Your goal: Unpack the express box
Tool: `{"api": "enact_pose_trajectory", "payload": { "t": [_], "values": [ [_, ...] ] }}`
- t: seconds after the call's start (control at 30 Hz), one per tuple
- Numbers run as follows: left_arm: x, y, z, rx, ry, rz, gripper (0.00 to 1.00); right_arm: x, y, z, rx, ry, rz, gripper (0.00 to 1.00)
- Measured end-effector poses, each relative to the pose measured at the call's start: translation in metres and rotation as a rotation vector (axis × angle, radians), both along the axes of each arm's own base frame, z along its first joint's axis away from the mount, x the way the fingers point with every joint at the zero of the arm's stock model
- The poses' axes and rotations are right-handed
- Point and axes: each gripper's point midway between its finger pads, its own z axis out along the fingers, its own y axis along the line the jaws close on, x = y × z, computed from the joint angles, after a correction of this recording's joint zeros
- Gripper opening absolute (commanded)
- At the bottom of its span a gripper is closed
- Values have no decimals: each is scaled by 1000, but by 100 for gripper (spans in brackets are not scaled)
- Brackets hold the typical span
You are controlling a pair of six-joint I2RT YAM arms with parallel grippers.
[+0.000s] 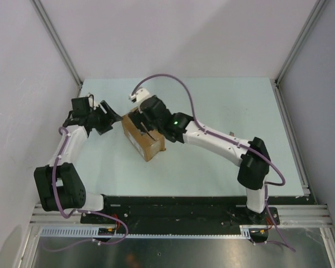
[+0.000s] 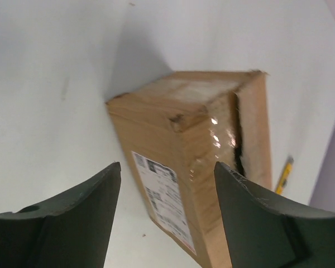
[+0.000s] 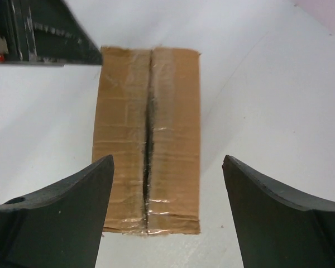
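Note:
The express box (image 1: 145, 139) is a brown carton standing on the pale table (image 1: 223, 100), left of centre. Its top flaps are down, and the taped middle seam (image 3: 148, 139) shows a dark slit along its length. My right gripper (image 1: 146, 116) is open above the box's far end, and the top (image 3: 173, 111) lies below and between its fingers (image 3: 167, 162) without touching. My left gripper (image 1: 108, 120) is open just left of the box, facing a corner and the side with a white label (image 2: 162, 190), which shows between its fingertips (image 2: 167, 167).
A small yellow-and-black utility knife (image 2: 285, 174) lies on the table well to the right of the box. White walls with metal frame posts (image 1: 58, 42) enclose the table on the left, back and right. The left gripper's dark body shows in the right wrist view (image 3: 44, 33).

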Motion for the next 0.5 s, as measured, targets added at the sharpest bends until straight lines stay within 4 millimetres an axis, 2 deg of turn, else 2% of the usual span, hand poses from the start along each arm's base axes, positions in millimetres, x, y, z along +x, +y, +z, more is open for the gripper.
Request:
{"api": "enact_pose_trajectory", "payload": {
  "t": [0.1,0.23,0.4,0.5],
  "values": [
    [-3,-16,7,-66,-34,-74,73,-9,11,-29,-91,14,40,83],
    [-17,-32,-7,-139,0,-142,72,-9,10,-64,-189,49,58,83],
    [-26,-46,-26,-210,59,-201,72,-7,7,-76,-229,59,62,83],
    [-25,-49,-26,-227,52,-217,72,-6,5,-78,-240,57,56,82]
  ]
}}
